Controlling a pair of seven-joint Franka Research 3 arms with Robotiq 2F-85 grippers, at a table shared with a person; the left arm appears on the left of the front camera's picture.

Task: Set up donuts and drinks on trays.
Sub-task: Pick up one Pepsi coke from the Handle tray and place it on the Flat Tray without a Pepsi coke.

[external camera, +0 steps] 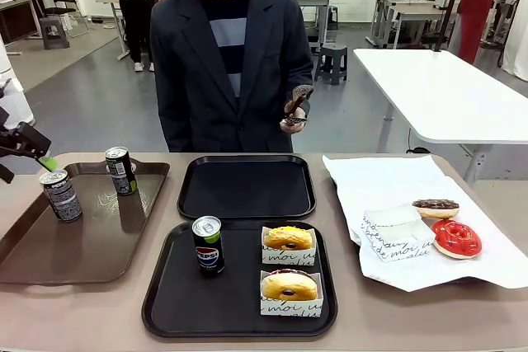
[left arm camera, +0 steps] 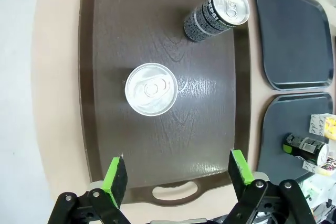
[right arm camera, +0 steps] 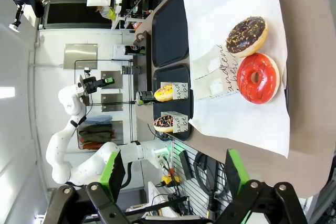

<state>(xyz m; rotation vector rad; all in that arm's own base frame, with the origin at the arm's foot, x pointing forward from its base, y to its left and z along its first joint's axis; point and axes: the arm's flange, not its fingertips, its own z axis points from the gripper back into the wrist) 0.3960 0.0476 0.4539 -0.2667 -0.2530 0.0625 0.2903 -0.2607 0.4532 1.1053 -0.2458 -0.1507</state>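
Over the brown tray (left arm camera: 110,40), the left pincer (left arm camera: 177,167) hangs open.

The left gripper (left arm camera: 177,171) and right gripper (right arm camera: 173,170) are black with green pads (left arm camera: 115,176). The person (external camera: 264,63) wears a dark jacket (external camera: 177,63) and a striped sweater (external camera: 228,35).

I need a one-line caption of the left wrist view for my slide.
Open left gripper above a brown tray holding two soda cans, with two black trays beside it.
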